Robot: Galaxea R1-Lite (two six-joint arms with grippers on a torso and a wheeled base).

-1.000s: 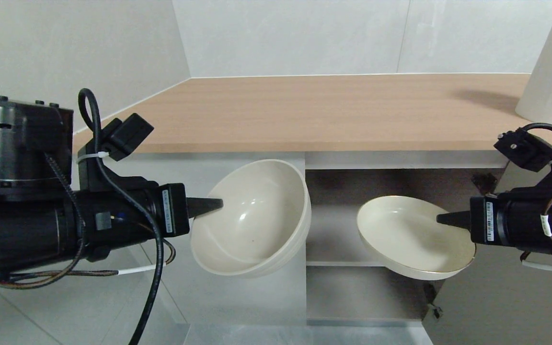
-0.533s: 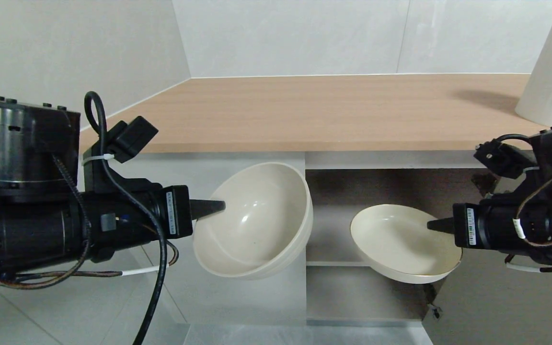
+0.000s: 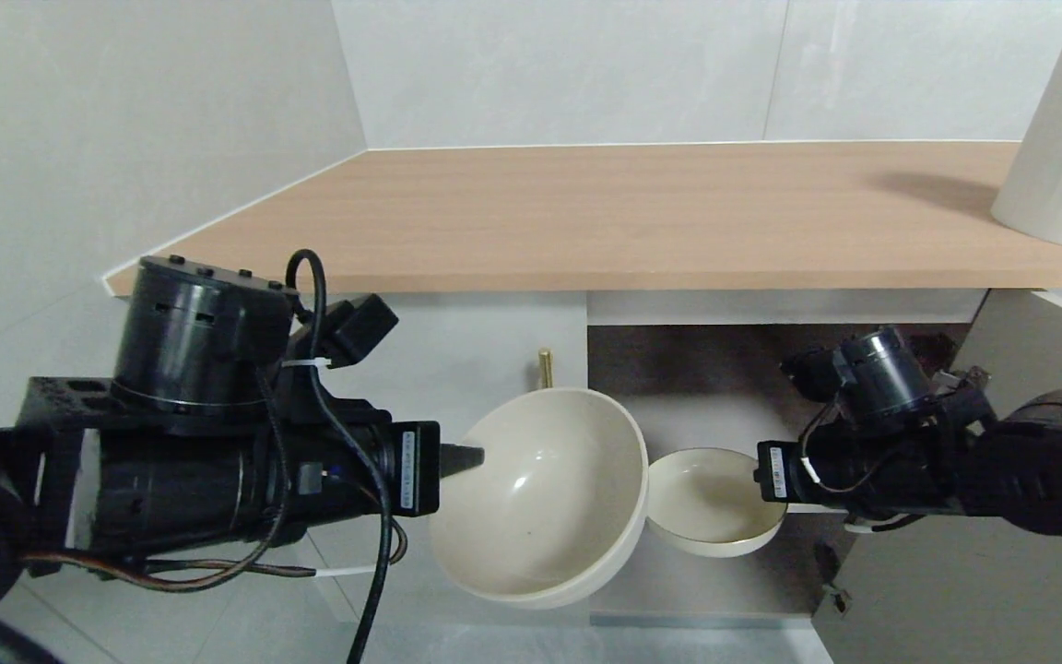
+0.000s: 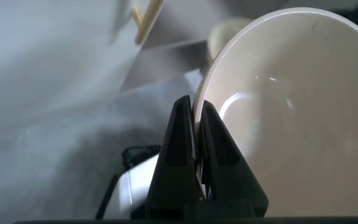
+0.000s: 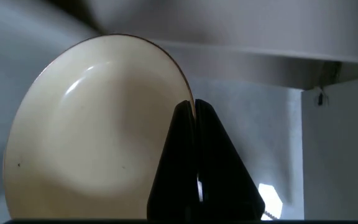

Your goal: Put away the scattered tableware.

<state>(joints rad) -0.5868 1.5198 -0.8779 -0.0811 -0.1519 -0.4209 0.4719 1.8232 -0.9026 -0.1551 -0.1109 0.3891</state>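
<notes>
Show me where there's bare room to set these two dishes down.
The wooden countertop is bare from the corner walls across to the white cone-shaped object. The open cabinet compartment shows bare shelf behind the small dish. Crowded at its mouth: the large bowl in the left pincer and the small dish in the right pincer hang side by side.

The left arm (image 3: 171,480) and right arm (image 3: 1038,475) are matte black cylinders. The left hand (image 4: 194,106) and right hand (image 5: 194,109) are tapered black wedges behind white printed labels (image 3: 407,466). A black cable (image 3: 374,572) loops over the left arm, zip-tied white.
</notes>
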